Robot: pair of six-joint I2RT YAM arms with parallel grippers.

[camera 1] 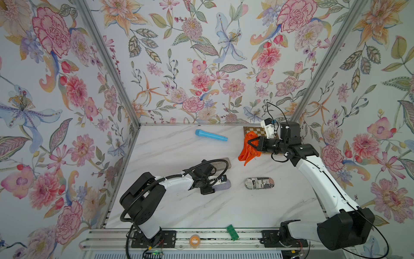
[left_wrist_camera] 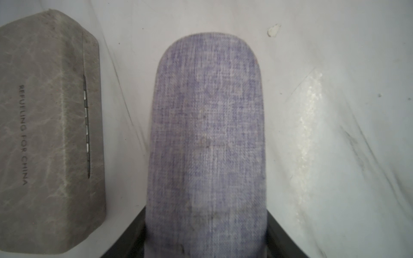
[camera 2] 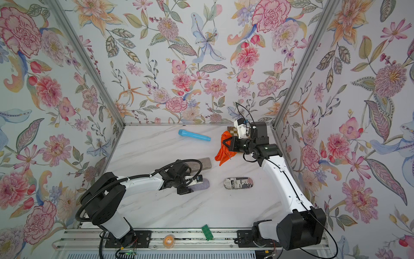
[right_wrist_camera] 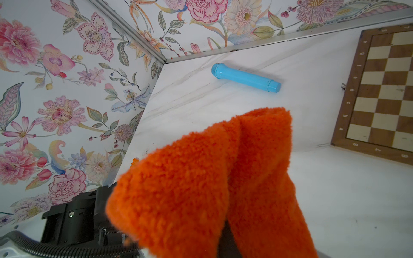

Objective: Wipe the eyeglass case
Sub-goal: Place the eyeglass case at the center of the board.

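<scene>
A purple woven eyeglass case (left_wrist_camera: 207, 134) lies flat on the white marble table (camera 1: 179, 213), and my left gripper (camera 1: 212, 186) is shut on its near end. Both top views show the case's rounded far end (camera 2: 202, 185) sticking out past the fingers. My right gripper (camera 1: 253, 145) hangs above the back right of the table, shut on a fluffy orange cloth (camera 1: 246, 154). The cloth droops in folds and hides the jaws in the right wrist view (right_wrist_camera: 212, 178). The cloth is well apart from the purple case.
A grey case (left_wrist_camera: 44, 134) lies just behind the left gripper. A newspaper-print case (camera 1: 259, 183) lies mid-table. A blue microphone-shaped tube (camera 1: 210, 135) and a chessboard (right_wrist_camera: 384, 89) are at the back. A green brick (camera 1: 232, 232) and tape roll (camera 1: 194, 240) sit on the front rail.
</scene>
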